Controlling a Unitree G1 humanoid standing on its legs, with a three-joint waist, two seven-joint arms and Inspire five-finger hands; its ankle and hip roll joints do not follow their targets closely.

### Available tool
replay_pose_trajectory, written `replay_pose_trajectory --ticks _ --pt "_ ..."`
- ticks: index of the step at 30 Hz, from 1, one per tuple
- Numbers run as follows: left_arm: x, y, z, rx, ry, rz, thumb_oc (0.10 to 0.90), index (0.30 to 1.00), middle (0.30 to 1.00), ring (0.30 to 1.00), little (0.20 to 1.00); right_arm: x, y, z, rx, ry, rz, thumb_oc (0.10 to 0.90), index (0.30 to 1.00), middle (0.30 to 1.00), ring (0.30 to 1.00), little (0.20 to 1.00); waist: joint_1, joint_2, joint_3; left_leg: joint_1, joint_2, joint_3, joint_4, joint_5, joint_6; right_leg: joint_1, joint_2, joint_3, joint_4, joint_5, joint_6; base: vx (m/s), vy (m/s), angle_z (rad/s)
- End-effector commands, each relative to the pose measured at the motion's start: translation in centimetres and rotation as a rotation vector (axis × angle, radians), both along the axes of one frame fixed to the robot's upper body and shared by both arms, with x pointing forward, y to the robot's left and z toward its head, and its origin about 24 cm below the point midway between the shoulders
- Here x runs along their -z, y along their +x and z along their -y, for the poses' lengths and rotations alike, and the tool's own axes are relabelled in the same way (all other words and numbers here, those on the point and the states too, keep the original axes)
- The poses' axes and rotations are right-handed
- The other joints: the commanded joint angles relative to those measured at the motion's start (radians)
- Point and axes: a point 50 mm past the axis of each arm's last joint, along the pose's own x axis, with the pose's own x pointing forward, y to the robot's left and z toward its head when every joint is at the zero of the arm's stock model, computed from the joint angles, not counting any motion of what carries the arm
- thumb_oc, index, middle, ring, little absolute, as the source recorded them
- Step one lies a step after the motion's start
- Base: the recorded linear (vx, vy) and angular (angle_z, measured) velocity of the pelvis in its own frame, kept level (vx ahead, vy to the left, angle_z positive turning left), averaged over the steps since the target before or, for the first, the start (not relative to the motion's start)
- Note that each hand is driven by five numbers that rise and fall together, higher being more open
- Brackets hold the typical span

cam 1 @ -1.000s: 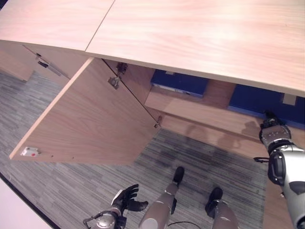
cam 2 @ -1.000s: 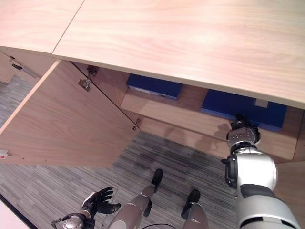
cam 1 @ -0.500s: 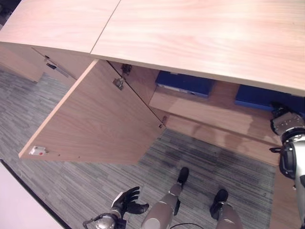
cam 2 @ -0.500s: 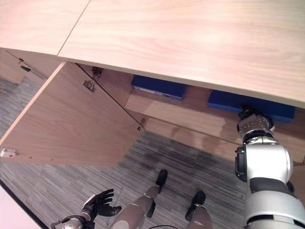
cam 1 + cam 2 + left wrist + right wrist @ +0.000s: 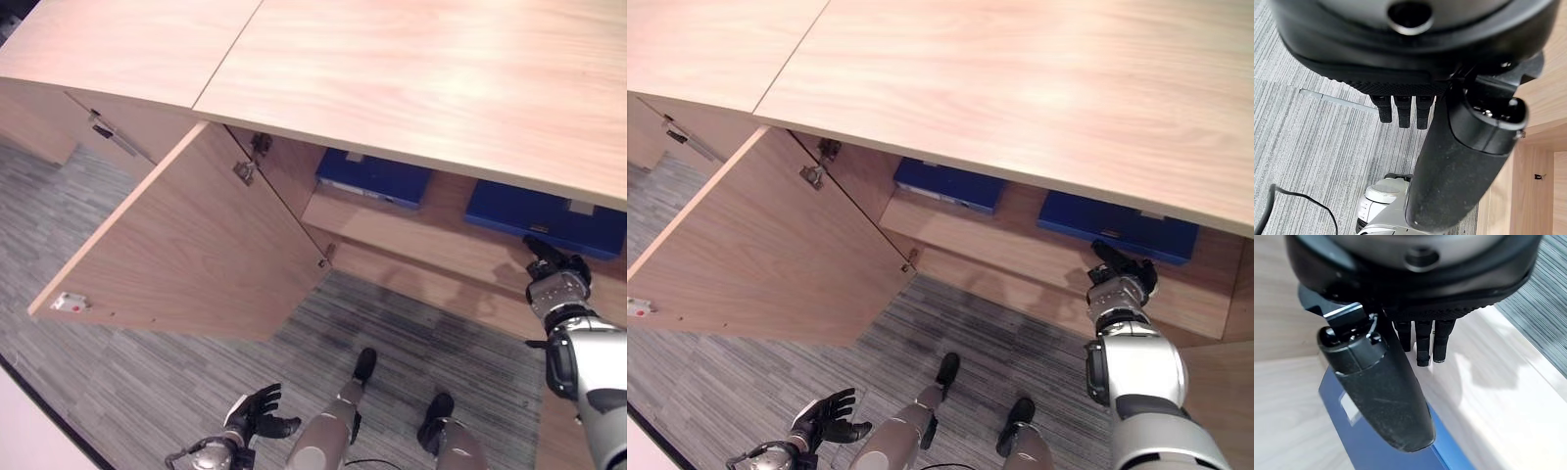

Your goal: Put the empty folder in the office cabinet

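Folder [image 5: 1117,227]: blue, laid flat on the cabinet shelf [image 5: 1019,257]. Right robot hand [image 5: 1122,274], fingers now straight and holding nothing, is still close to its front edge; placement judged complete. Left robot hand [image 5: 253,415] hangs relaxed, empty.

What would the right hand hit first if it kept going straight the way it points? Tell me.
Most likely the blue folder lying on the cabinet shelf: the right hand, fingers open, points at its front edge from just short of it. The exact gap is unclear.
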Motion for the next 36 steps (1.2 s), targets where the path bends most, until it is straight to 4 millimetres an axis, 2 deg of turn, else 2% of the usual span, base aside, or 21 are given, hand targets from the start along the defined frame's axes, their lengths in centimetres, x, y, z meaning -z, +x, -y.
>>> replay_pose_trajectory --ticks 1,2,3,4,5,6,12,14,16,17,19,23,24,25,28,29,31,32,33,34,36 --pt "-0.1 0.6 -1.1 -0.035 0.045 0.004 0.800 0.900 0.900 0.900 0.900 1.7 -0.1 -1.7 -0.024 0.055 0.051 0.800 0.900 0.900 0.900 0.900 0.008 -0.063 -0.004 0.135 -0.015 0.021 -0.003 -0.184 -0.003 0.205 0.012 0.009 -0.265 0.028 0.068 0.05 0.010 0.02" --pt "-0.1 0.6 -1.2 -0.035 0.046 0.003 0.800 0.900 0.900 0.900 0.900 1.8 -0.2 -1.7 -0.024 0.055 0.049 0.800 0.900 0.900 0.900 0.900 0.007 -0.063 -0.005 0.137 -0.015 0.021 -0.004 -0.184 -0.004 0.208 0.012 0.009 -0.267 0.029 0.068 0.05 0.017 -0.02" --pt "0.3 -0.2 -1.6 -0.063 0.052 -0.029 0.800 0.900 0.900 0.900 0.900 4.3 -1.2 -3.0 -0.062 0.064 0.005 0.800 0.900 0.900 0.900 0.900 -0.009 -0.077 -0.015 0.164 -0.009 0.027 -0.011 -0.185 -0.004 0.240 0.019 0.009 -0.292 0.037 0.068 0.04 0.012 -0.04" --pt "0.4 -0.3 -1.6 -0.063 0.053 -0.030 0.800 0.900 0.900 0.900 0.900 4.4 -1.3 -3.0 -0.062 0.065 0.004 0.800 0.900 0.900 0.900 0.900 -0.009 -0.077 -0.015 0.166 -0.009 0.027 -0.011 -0.185 -0.004 0.243 0.020 0.008 -0.295 0.037 0.068 0.07 0.030 0.00" --pt "0.7 -1.3 -2.2 -0.105 0.063 -0.062 0.800 0.900 0.900 0.900 0.900 6.4 -2.5 -3.9 -0.083 0.071 -0.026 0.800 0.900 0.900 0.900 0.900 -0.030 -0.091 -0.031 0.194 -0.004 0.036 -0.015 -0.190 -0.005 0.280 0.028 0.010 -0.327 0.048 0.069 0.06 0.020 -0.03" --pt "0.9 -1.8 -2.4 -0.128 0.065 -0.079 0.800 0.900 0.900 0.900 0.900 7.3 -3.1 -4.3 -0.099 0.072 -0.042 0.800 0.900 0.900 0.900 0.900 -0.038 -0.098 -0.039 0.206 -0.003 0.042 -0.017 -0.192 -0.005 0.293 0.033 0.011 -0.337 0.052 0.069 0.06 0.020 -0.05" --pt "1.8 -4.5 -3.4 -0.222 0.088 -0.157 0.800 0.900 0.900 0.900 0.900 10.3 -5.5 -7.0 -0.226 0.050 -0.060 0.800 0.900 0.900 0.900 0.900 -0.087 -0.129 -0.083 0.264 0.003 0.064 -0.027 -0.197 -0.005 0.357 0.047 0.016 -0.386 0.077 0.070 0.04 0.018 -0.10" --pt "2.1 -6.0 -3.9 -0.278 0.098 -0.196 0.800 0.900 0.900 0.900 0.900 11.7 -8.1 -8.6 -0.363 -0.009 -0.065 0.800 0.900 0.900 0.900 0.900 -0.118 -0.151 -0.112 0.312 0.007 0.082 -0.027 -0.209 -0.006 0.401 0.055 0.023 -0.407 0.084 0.069 0.05 0.019 -0.13" --pt "2.1 -6.3 -4.0 -0.283 0.103 -0.201 0.800 0.900 0.900 0.900 0.900 11.9 -8.8 -8.6 -0.385 -0.024 -0.062 0.800 0.900 0.900 0.900 0.900 -0.123 -0.155 -0.118 0.324 0.008 0.086 -0.027 -0.212 -0.006 0.412 0.057 0.022 -0.412 0.084 0.068 0.03 0.001 -0.24" --pt "2.1 -6.5 -4.3 -0.287 0.107 -0.205 0.800 0.900 0.900 0.900 0.900 12.6 -10.2 -8.6 -0.419 -0.031 -0.081 0.800 0.900 0.900 0.900 0.900 -0.126 -0.164 -0.132 0.343 0.009 0.088 -0.027 -0.218 -0.006 0.436 0.060 0.020 -0.422 0.084 0.068 0.04 -0.011 -0.12" --pt "2.0 -6.4 -4.4 -0.291 0.103 -0.195 0.800 0.900 0.900 0.900 0.900 13.1 -11.4 -8.6 -0.459 -0.039 -0.090 0.800 0.900 0.900 0.900 0.900 -0.125 -0.170 -0.140 0.356 0.011 0.087 -0.027 -0.219 -0.008 0.453 0.062 0.015 -0.430 0.082 0.067 0.02 -0.011 0.00" --pt "1.9 -6.4 -4.5 -0.287 0.108 -0.192 0.800 0.900 0.900 0.900 0.900 13.2 -11.8 -8.7 -0.473 -0.044 -0.091 0.800 0.900 0.900 0.900 0.900 -0.125 -0.173 -0.142 0.363 0.012 0.086 -0.027 -0.220 -0.009 0.464 0.063 0.011 -0.435 0.082 0.067 -0.01 -0.027 -0.02" --pt "1.5 -6.0 -5.2 -0.288 0.120 -0.165 0.800 0.900 0.900 0.900 0.900 14.0 -13.8 -9.6 -0.663 -0.138 -0.153 0.800 0.900 0.900 0.900 0.900 -0.108 -0.183 -0.150 0.381 0.016 0.068 -0.027 -0.215 -0.019 0.502 0.069 -0.017 -0.458 0.083 0.063 -0.03 -0.097 -0.01" --pt "1.5 -6.0 -5.2 -0.288 0.120 -0.165 0.800 0.900 0.900 0.900 0.900 14.0 -13.8 -9.6 -0.664 -0.138 -0.153 0.800 0.900 0.900 0.900 0.900 -0.109 -0.183 -0.150 0.382 0.016 0.067 -0.027 -0.215 -0.019 0.504 0.069 -0.018 -0.459 0.083 0.063 -0.05 -0.156 0.19" --pt "1.2 -5.7 -5.6 -0.271 0.124 -0.138 0.800 0.900 0.900 0.900 0.900 13.4 -13.4 -10.8 -0.900 -0.298 -0.165 0.800 0.900 0.900 0.900 0.900 -0.075 -0.185 -0.138 0.385 0.024 0.041 -0.027 -0.200 -0.032 0.528 0.078 -0.049 -0.468 0.071 0.054 -0.03 -0.072 0.32" --pt "1.2 -5.6 -5.6 -0.270 0.124 -0.138 0.800 0.900 0.900 0.900 0.900 13.4 -13.4 -10.7 -0.900 -0.298 -0.165 0.800 0.900 0.900 0.900 0.900 -0.078 -0.186 -0.141 0.381 0.023 0.038 -0.027 -0.197 -0.031 0.525 0.076 -0.052 -0.468 0.074 0.055 -0.11 -0.057 0.32" --pt "1.0 -4.6 -5.3 -0.249 0.109 -0.105 0.800 0.900 0.900 0.900 0.900 12.4 -12.3 -10.9 -0.990 -0.420 -0.161 0.800 0.900 0.900 0.900 0.900 -0.052 -0.182 -0.098 0.318 0.015 0.018 0.005 -0.156 -0.068 0.520 0.066 -0.097 -0.480 0.072 0.056 -0.22 -0.015 0.26" --pt "1.0 -4.6 -5.3 -0.249 0.109 -0.105 0.800 0.900 0.900 0.900 0.900 12.4 -12.3 -10.9 -0.990 -0.420 -0.161 0.800 0.900 0.900 0.900 0.900 -0.052 -0.182 -0.098 0.318 0.015 0.018 0.005 -0.156 -0.068 0.520 0.066 -0.097 -0.480 0.072 0.056 -0.22 0.017 0.55" --pt "1.0 -4.3 -5.2 -0.257 0.100 -0.095 0.800 0.900 0.900 0.900 0.900 12.2 -12.0 -10.9 -1.029 -0.472 -0.172 0.800 0.900 0.900 0.900 0.900 -0.049 -0.182 -0.082 0.283 0.016 0.041 0.043 -0.151 -0.079 0.517 0.053 -0.113 -0.484 0.076 0.060 -0.25 0.129 0.86" --pt "1.1 -3.8 -4.7 -0.272 0.083 -0.084 0.800 0.900 0.900 0.900 0.900 11.7 -11.3 -10.9 -1.098 -0.570 -0.196 0.800 0.900 0.900 0.900 0.900 -0.071 -0.191 -0.069 0.239 0.077 0.232 0.088 -0.140 -0.066 0.508 0.024 -0.157 -0.486 0.084 0.067 -0.22 0.125 0.95" --pt "1.2 -4.0 -4.5 -0.281 0.074 -0.088 0.800 0.900 0.900 0.900 0.900 12.0 -11.2 -11.3 -1.145 -0.610 -0.231 0.800 0.900 0.900 0.900 0.900 -0.086 -0.198 -0.075 0.273 0.157 0.412 0.103 -0.157 -0.064 0.518 0.015 -0.170 -0.488 0.074 0.070 -0.08 0.098 0.64"
